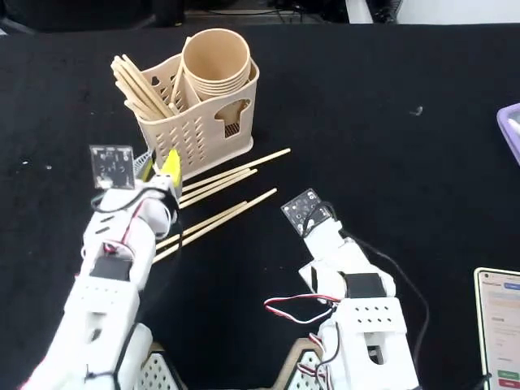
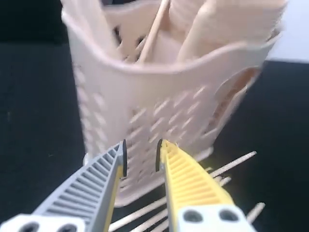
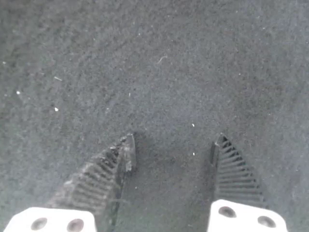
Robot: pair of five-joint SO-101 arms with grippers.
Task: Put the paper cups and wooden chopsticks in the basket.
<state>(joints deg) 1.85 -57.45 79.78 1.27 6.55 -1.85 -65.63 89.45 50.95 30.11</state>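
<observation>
Basket (image 1: 195,130) beige, slotted; stacked paper cups (image 1: 216,58), chopsticks (image 1: 143,89) inside.

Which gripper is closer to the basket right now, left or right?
Left. The left gripper is just in front of the basket, over the loose chopsticks. The right gripper is farther off, open over the black table.

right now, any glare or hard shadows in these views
High view: even light, no glare on the black table, basket well lit. Left wrist view: bright white glare behind the basket. Right wrist view: dim, soft shadow by the right gripper.
</observation>
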